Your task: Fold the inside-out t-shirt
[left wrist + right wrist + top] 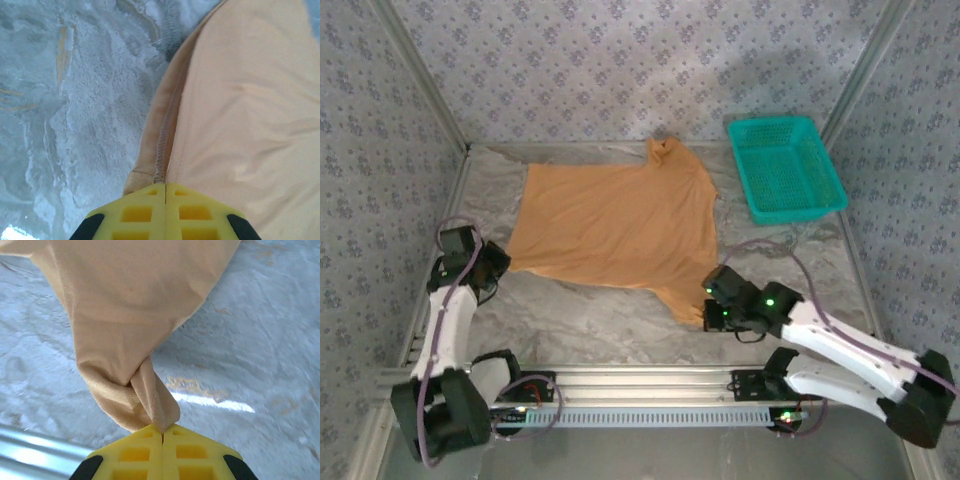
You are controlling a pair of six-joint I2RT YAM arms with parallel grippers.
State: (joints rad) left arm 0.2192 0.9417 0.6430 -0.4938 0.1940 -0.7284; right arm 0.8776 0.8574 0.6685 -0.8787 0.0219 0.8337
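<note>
On table [620, 320] | soft caramel t-shirt [615, 225] | left pincer [165, 186], right pincer [162, 430] pinch bunched edges

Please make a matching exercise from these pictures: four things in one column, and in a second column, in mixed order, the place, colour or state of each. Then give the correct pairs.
Column A
1. t-shirt
2. basket
3. left gripper
4. right gripper

Column B
a. shut on a twisted, bunched corner of cloth
b. teal, at the far right
c. orange-tan, spread out in the middle
d. shut on a cloth edge beside a stitched seam

Pairs: 1-c, 2-b, 3-d, 4-a
</note>
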